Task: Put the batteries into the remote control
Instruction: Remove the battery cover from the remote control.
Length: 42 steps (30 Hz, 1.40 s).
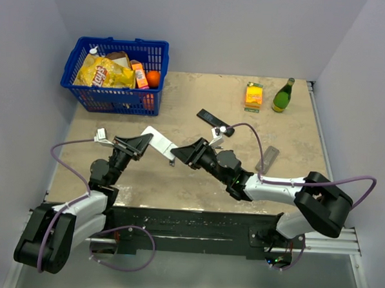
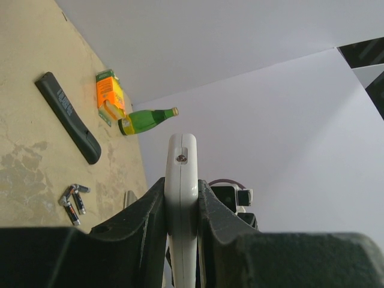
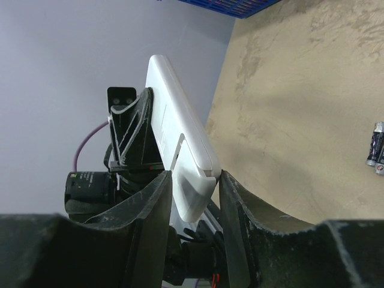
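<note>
Remote (image 3: 180,141), slim smooth white slab, clenched in left tool (image 2: 181,186); right tool (image 3: 195,177) straddles its end, grip unclear

Left arm (image 1: 89,204) and right arm (image 1: 277,187): black joints, white-grey link shells. Purple cable (image 1: 62,149) loops along each. Black wedge-shaped jaws, black base rail (image 1: 195,225).

the tan table (image 1: 177,188) bears a blue basket (image 1: 114,102), a black remote (image 1: 207,116), batteries (image 2: 73,203), an orange carton (image 1: 253,95) and a green bottle (image 1: 283,96).

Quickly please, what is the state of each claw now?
Left claw: closed, holding the white remote.
Right claw: around the remote's end; grip cannot be told.
</note>
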Motion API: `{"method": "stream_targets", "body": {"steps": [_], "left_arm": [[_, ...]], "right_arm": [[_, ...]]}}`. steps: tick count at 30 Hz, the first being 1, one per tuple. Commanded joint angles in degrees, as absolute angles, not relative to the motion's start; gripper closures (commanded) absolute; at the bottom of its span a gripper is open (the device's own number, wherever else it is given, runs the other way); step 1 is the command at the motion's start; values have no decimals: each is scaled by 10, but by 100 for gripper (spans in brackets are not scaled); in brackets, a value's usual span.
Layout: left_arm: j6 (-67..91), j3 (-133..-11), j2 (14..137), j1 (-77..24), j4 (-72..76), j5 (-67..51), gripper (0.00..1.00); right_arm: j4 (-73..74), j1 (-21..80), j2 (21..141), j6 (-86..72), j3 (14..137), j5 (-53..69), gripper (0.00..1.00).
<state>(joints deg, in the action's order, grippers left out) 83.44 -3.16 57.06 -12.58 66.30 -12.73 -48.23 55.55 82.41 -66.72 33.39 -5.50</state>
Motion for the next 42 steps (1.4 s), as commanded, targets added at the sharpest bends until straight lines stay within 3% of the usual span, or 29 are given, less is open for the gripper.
{"method": "stream_targets", "body": {"steps": [1,14,23,30,42], "left_arm": [[835,-3,571,-129,708,-114,100],[831,-1,569,-127,711,-105,100],[812,-3,571,-127,711,-110,100],[755,-11,557,-127,681,-106,100],[673,-27,523,-106,593,-79,100]], "right_arm": [[-507,557,805,-681,330,-76,60],[-533,557,800,-693,310,-73,69],[-540,556,795,-693,310,-75,86],[-549,556,792,-695,309,-69,94],[-525,552,766,-675,294,-72,99]]}}
